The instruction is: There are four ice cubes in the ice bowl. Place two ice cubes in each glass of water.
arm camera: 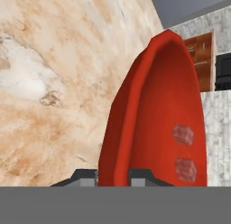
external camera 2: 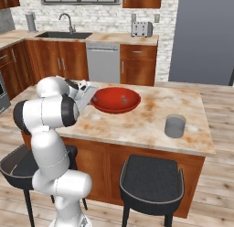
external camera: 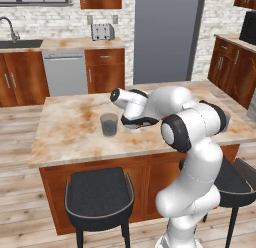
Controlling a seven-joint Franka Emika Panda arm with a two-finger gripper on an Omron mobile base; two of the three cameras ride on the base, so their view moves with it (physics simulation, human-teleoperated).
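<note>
The red ice bowl (external camera 2: 115,100) sits mid-island, and its rim (arm camera: 135,105) fills the middle of the hand view. Two pale ice cubes (arm camera: 182,134) lie on its inner wall. My gripper (arm camera: 113,175) is closed on the bowl's near left rim, a fingertip (arm camera: 85,176) on either side of the edge and the bowl held. In the right base view the gripper (external camera 2: 93,99) is at the left edge of the bowl. One grey glass of water (external camera: 109,124) stands left of my hand. The other glass (external camera 2: 174,126) stands to the bowl's right, near the front edge.
The marble island top (external camera: 70,127) has two dark stools (external camera: 99,192) tucked under its front edge. My own elbow (external camera: 190,127) hides the bowl in the left base view. Counters, a sink (external camera 2: 64,35) and a toaster (external camera 2: 141,28) line the back wall.
</note>
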